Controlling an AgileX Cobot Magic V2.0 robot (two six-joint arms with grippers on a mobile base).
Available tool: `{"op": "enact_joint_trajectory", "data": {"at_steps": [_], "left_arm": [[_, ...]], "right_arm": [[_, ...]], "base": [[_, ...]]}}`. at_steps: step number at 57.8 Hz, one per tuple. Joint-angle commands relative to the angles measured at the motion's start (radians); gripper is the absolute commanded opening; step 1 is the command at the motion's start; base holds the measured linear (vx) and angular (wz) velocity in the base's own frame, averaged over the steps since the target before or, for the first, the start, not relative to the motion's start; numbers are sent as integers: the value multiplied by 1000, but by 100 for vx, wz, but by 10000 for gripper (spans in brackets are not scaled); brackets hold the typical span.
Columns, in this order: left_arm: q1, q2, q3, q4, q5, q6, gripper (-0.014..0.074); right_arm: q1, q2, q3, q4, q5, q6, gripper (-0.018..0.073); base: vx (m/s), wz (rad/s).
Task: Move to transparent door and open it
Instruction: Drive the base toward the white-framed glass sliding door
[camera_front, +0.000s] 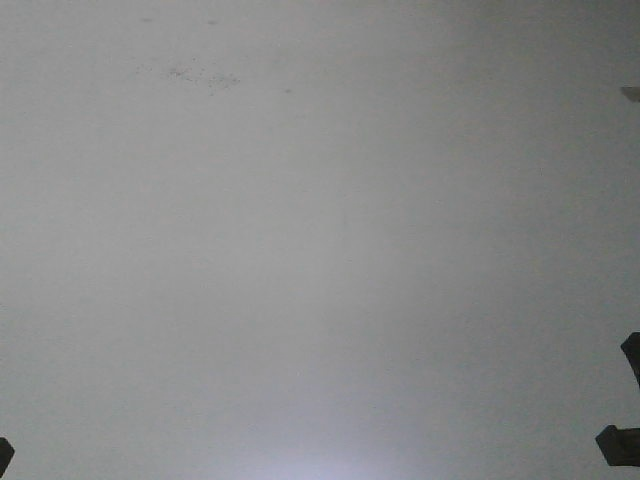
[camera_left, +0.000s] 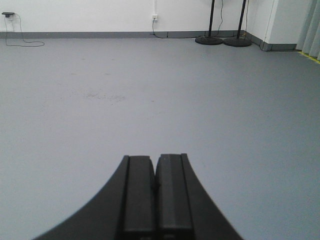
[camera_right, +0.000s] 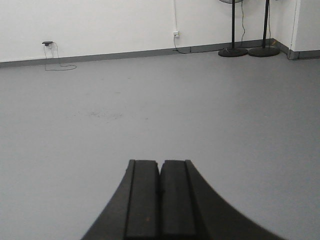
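Observation:
The transparent door is out of view in all three views. My left gripper (camera_left: 155, 159) is shut and empty, its black fingers pressed together, pointing over bare grey floor. My right gripper (camera_right: 160, 162) is shut and empty in the same way. The front view shows only grey floor (camera_front: 320, 250), with dark bits of my arms at the lower left corner (camera_front: 4, 455) and the right edge (camera_front: 620, 440).
A white wall with a grey skirting runs along the far side (camera_left: 100, 12). Two black round stand bases (camera_left: 223, 40) sit at the far right, also in the right wrist view (camera_right: 247, 51). A wall socket with a cable (camera_right: 176, 34), a plug and loose cable (camera_right: 48, 44), and yellow floor tape (camera_left: 310, 56) show.

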Motion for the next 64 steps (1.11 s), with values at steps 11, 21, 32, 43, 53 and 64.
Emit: {"op": "enact_joint_trajectory", "data": {"at_steps": [11, 21, 32, 43, 53, 64], "left_arm": [[1, -4, 8, -8, -75, -5, 3], [1, -4, 8, -8, -75, -5, 3], [1, -4, 8, -8, -75, -5, 3], [1, -4, 8, -8, -75, -5, 3], [1, -4, 8, -8, -75, -5, 3], [1, -4, 8, -8, -75, -5, 3]], "right_arm": [[-4, -16, 3, -7, -78, -5, -4], [-4, -16, 3, -7, -78, -5, -4], [-4, -16, 3, -7, -78, -5, -4], [-4, -16, 3, -7, -78, -5, -4], [-4, -16, 3, -7, -84, -5, -4], [-4, -16, 3, -7, -85, -5, -4]], "base": [[0, 0], [0, -1], [1, -1], [4, 0], [8, 2], [13, 11]]}}
